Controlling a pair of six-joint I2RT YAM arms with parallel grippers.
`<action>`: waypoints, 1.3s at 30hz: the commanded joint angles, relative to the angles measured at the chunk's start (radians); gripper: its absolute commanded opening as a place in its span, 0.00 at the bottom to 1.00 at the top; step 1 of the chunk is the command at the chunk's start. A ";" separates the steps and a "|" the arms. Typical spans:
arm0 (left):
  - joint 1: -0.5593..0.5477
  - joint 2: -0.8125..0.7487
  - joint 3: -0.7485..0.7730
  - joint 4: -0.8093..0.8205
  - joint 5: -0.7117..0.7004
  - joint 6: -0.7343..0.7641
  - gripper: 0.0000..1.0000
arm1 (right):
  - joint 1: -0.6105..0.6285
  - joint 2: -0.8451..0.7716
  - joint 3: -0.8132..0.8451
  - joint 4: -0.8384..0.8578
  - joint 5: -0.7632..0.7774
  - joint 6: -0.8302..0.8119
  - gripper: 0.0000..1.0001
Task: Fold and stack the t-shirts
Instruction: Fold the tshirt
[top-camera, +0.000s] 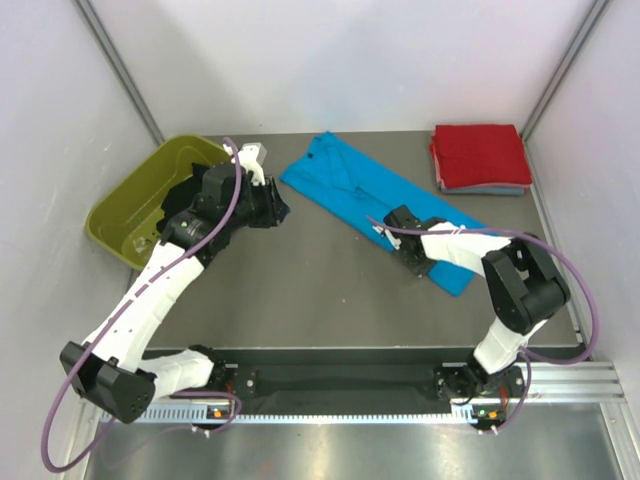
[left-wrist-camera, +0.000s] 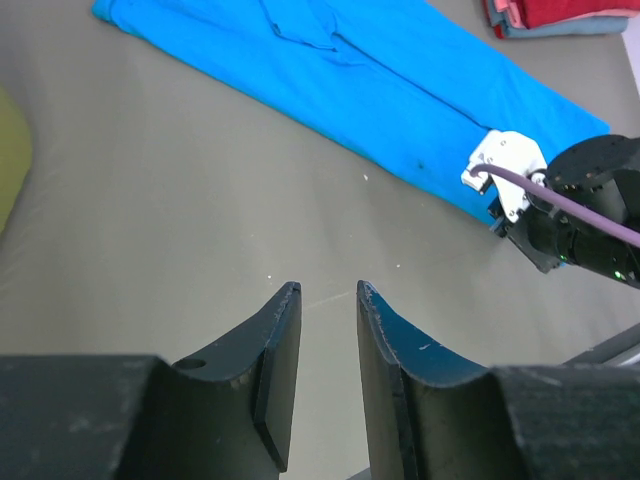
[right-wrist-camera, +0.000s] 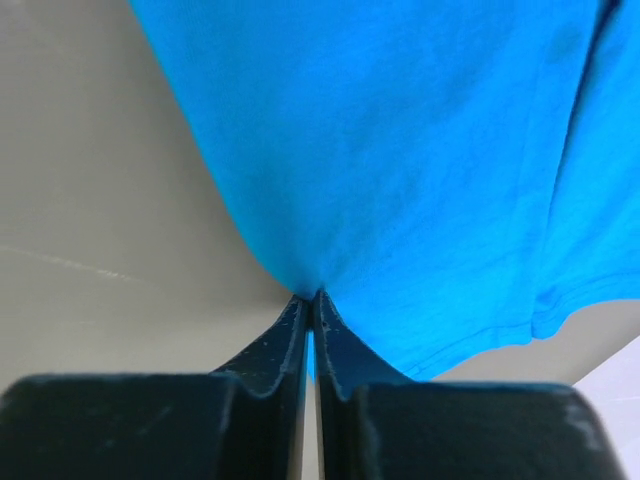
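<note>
A bright turquoise-blue t-shirt (top-camera: 345, 185) (left-wrist-camera: 380, 90) lies as a long diagonal strip across the table's middle. My right gripper (top-camera: 398, 228) (right-wrist-camera: 312, 293) is shut on that strip's near edge, and the cloth bunches to a point between its fingertips. A folded red t-shirt (top-camera: 480, 152) (left-wrist-camera: 575, 10) rests on a folded grey-blue one (top-camera: 492, 188) (left-wrist-camera: 560, 30) at the back right. My left gripper (top-camera: 278, 208) (left-wrist-camera: 328, 290) hangs open over bare table, left of the turquoise shirt, holding nothing.
An olive-green tub (top-camera: 125, 215) sits at the back left, with the left arm reaching past its right side. White walls close in the table on three sides. The right arm's wrist (left-wrist-camera: 560, 215) shows in the left wrist view.
</note>
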 joint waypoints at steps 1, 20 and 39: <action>-0.002 0.004 -0.004 0.065 -0.029 0.008 0.34 | 0.036 0.001 0.035 -0.017 -0.018 0.018 0.00; 0.017 0.102 -0.004 0.085 -0.192 0.018 0.35 | 0.321 0.096 0.199 -0.229 -0.090 0.308 0.00; 0.061 0.346 0.197 0.044 -0.181 -0.028 0.34 | 0.475 0.125 0.250 -0.163 -0.152 0.607 0.00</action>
